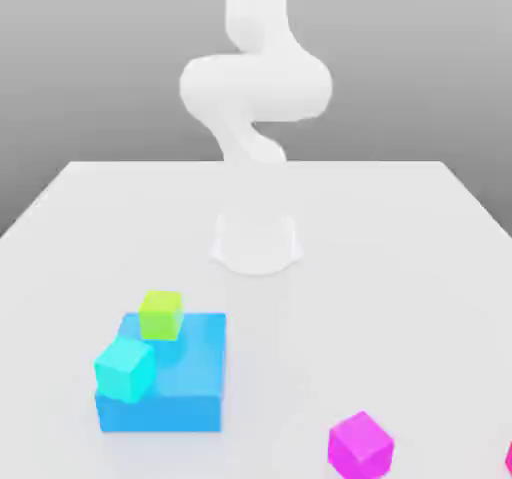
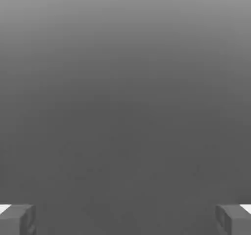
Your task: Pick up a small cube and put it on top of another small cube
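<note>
In the exterior view, from its left to its right:

One cube, small, plain, bright cyan [image 1: 125, 370], surfaces smooth; set at the near left corner of the block listed next, turned at an angle to the block's edges.

One block, broad, flat, rectangular, plain blue [image 1: 190, 372]; lying flat on the table, by far the largest of the loose pieces.

One cube, small, plain, lime-green [image 1: 161, 315]; at the far left part of the blue block, beyond the cyan cube and a little to its right.

One robot arm, white, with smooth rounded links [image 1: 256, 87]; rising from a round white base [image 1: 256, 247] at the middle of the table, its upper part running out at the top edge of the view.

One table, broad, plain, white [image 1: 370, 267]; beneath all the pieces.

One cube, small, plain magenta-pink [image 1: 361, 447]; on the table in the near right area, well apart from the blue block, turned with a corner toward the viewer, free of the gripper.

One piece, pinkish red [image 1: 509, 459]; cut off by the right edge, only a sliver visible, shape uncertain.

In the hand view: one two-finger gripper, grey [image 2: 125, 220]; fingers spread wide, one at each side, nothing held between them.
</note>
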Available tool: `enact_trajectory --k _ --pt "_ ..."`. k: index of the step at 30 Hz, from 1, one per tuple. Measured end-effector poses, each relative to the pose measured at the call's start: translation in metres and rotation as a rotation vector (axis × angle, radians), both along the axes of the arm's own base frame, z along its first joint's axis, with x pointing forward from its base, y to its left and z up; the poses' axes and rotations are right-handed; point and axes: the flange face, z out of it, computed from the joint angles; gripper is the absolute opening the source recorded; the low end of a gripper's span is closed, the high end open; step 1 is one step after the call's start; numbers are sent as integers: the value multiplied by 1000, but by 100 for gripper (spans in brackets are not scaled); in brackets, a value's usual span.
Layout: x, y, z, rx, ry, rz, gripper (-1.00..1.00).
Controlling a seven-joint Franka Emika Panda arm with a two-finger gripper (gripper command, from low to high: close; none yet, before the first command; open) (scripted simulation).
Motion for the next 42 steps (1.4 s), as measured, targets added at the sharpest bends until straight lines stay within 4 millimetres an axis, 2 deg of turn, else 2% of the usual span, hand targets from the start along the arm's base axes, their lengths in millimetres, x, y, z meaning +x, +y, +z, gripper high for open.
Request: enact_trajectory --k 4,8,12,16,20,25,29,33,36,37,42 --pt "49 28 -43 -51 88 182 0" --pt "89 63 -92 -105 165 357 0" --pt "119 104 -146 -165 236 530 0" --pt "140 147 -206 -232 301 703 0" --pt "147 200 -269 -310 360 892 0" --pt "148 244 -351 -410 432 1092 0" --pt "137 279 -418 -502 484 1263 0" --pt "120 307 -484 -596 530 1425 0" --pt "117 312 -533 -613 537 1453 0" --pt "117 312 -548 -614 538 1455 -100" --pt "117 312 -548 -613 540 1456 -100"
